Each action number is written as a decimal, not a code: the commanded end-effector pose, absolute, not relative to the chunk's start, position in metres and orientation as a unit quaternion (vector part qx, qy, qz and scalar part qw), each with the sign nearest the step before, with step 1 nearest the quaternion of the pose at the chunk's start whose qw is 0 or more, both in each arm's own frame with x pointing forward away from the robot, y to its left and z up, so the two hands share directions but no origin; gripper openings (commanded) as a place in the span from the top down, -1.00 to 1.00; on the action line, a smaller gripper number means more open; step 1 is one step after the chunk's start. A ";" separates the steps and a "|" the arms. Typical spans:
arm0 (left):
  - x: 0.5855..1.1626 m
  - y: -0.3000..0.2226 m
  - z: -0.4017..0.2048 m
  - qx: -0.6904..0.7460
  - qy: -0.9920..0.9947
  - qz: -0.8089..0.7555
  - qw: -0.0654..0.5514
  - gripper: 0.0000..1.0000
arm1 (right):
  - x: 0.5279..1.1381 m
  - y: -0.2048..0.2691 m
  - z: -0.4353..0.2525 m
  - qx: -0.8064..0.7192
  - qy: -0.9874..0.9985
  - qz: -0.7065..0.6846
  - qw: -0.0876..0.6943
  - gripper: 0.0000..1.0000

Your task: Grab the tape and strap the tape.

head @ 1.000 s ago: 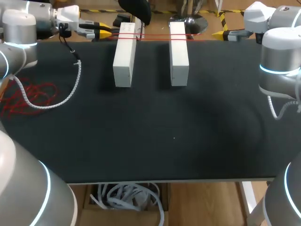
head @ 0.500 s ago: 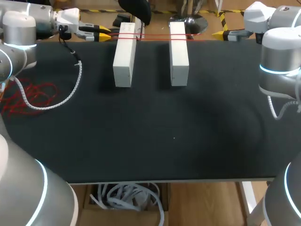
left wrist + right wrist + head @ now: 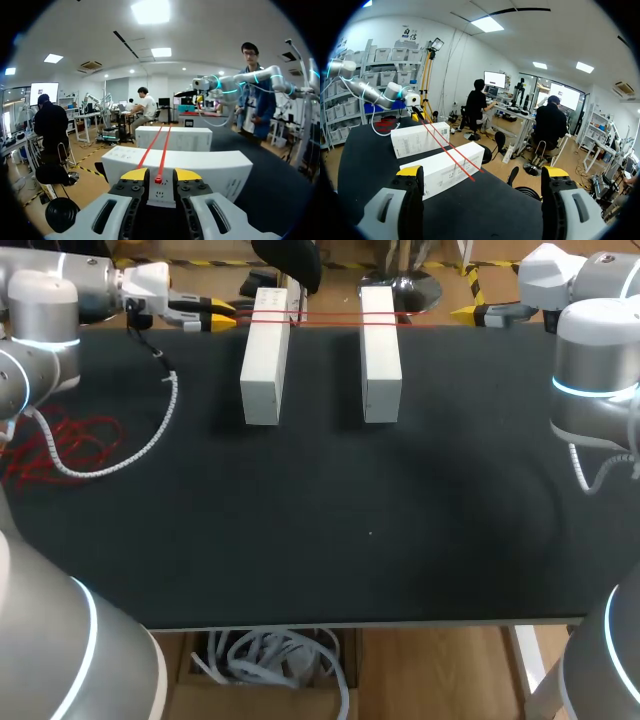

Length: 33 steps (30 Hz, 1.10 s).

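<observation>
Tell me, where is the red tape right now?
In the head view, the red tape lies stretched over the far ends of the left white box and the right white box, its left end loose between the left gripper's part-open fingers.

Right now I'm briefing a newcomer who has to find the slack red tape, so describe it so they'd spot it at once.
Start at the black table, then go to its left edge, beside my left arm. The tangle of red tape lies there, loosely heaped, by a white coiled cable; the taut red tape across the two white boxes is straight.
</observation>
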State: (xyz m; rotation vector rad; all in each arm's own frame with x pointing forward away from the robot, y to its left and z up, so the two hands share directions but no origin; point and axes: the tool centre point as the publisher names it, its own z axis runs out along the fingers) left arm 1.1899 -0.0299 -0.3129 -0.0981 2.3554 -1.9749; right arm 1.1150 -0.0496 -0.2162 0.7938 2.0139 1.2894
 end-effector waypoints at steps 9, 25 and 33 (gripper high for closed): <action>1.199 -0.027 -0.325 -0.010 0.763 -0.647 -0.005 0.64 | 1.115 -0.050 -0.216 0.300 0.761 0.488 0.306 -1.00; 1.196 -0.027 -0.321 -0.009 0.763 -0.647 -0.003 0.56 | 1.115 -0.050 -0.216 0.300 0.761 0.488 0.306 -1.00; 1.197 -0.029 -0.320 -0.005 0.762 -0.648 -0.003 0.86 | 1.115 -0.050 -0.216 0.300 0.761 0.488 0.306 -1.00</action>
